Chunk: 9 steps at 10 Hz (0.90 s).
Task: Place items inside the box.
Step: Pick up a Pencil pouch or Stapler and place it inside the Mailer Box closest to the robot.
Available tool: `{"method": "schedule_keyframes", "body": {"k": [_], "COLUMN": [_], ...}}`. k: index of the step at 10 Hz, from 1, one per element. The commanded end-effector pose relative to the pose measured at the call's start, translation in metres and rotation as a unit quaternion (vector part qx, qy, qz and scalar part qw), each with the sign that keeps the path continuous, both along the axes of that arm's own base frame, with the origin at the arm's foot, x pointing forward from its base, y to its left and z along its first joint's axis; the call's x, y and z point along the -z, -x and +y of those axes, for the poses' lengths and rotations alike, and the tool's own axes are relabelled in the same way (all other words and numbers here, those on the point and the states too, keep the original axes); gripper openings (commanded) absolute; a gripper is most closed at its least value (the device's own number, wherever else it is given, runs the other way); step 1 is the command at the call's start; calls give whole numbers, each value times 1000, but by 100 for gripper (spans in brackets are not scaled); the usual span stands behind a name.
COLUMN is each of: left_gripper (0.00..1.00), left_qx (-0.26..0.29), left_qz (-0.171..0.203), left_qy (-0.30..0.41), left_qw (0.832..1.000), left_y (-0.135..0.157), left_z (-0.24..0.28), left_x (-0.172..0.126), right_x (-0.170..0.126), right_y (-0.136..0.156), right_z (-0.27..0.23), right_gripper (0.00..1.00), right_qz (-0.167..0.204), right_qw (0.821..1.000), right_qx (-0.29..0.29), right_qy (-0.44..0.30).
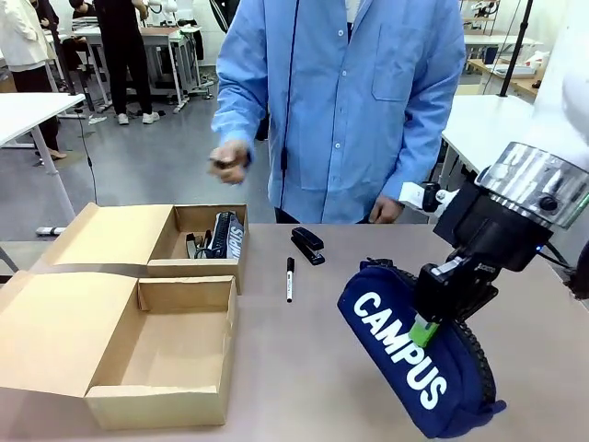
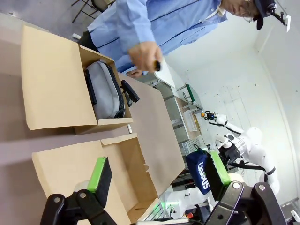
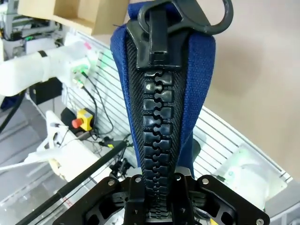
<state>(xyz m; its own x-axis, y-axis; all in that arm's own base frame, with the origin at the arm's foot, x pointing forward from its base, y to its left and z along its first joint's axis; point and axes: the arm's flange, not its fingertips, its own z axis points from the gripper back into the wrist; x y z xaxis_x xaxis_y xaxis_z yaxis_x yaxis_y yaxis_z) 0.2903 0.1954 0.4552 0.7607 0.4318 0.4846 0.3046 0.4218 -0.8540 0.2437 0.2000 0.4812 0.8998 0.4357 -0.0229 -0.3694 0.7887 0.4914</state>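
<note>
My right gripper (image 1: 425, 328) is shut on the navy pouch (image 1: 405, 354) with white lettering and holds it tilted just above the table at the right. The pouch's black zip (image 3: 159, 93) runs up from the shut jaws of that gripper (image 3: 157, 187). A black stapler (image 1: 307, 245) and a black marker pen (image 1: 290, 278) lie mid-table. The far cardboard box (image 1: 198, 267) holds the grey pouch (image 2: 105, 89). My left gripper (image 2: 159, 171) is open, away from the empty near box (image 2: 119, 164). The yellow utility knife is out of view.
The empty near box (image 1: 156, 410) and the far box stand side by side at the table's left, flaps spread outward. A person in a blue coat stands at the far side, one hand (image 1: 228, 161) raised with a small dark object in it.
</note>
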Motion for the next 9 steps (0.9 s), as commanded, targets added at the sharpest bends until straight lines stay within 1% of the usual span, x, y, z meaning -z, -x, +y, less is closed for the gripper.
{"method": "schedule_keyframes", "body": {"k": [1, 3, 4, 5, 6, 7, 8, 9], "left_gripper": [100, 100, 100, 100, 100, 100, 100, 100], "left_qx": [-1, -1, -1, -1, -1, -1, -1, -1], "left_qz": [-16, -16, -16, -16, -16, -16, -16, -16], "left_qy": [5, 5, 5, 5, 5, 5, 5, 5], "left_qw": [1000, 1000, 1000, 1000, 1000, 1000, 1000, 1000], "left_y": [0, 0, 0, 0, 0, 0, 0, 0], "left_z": [-1, -1, -1, -1, -1, -1, -1, -1], "left_x": [-1, -1, -1, -1, -1, -1, -1, -1], "right_x": [2, -1, -1, 1, 3, 5, 7, 4], "right_y": [-24, -40, -42, -47, -55, -65, -72, -49], "right_z": [57, 124, 153, 182, 208, 230, 253, 209], "right_gripper": [8, 8, 8, 8, 8, 8, 8, 8], "right_qz": [14, 18, 21, 21, 15, 19, 47, 23], "right_qw": [998, 993, 991, 990, 989, 990, 989, 991], "right_qx": [49, 119, 129, 138, 144, 137, 132, 133], "right_qy": [23, 9, -8, -10, -13, -26, -55, -24]}}
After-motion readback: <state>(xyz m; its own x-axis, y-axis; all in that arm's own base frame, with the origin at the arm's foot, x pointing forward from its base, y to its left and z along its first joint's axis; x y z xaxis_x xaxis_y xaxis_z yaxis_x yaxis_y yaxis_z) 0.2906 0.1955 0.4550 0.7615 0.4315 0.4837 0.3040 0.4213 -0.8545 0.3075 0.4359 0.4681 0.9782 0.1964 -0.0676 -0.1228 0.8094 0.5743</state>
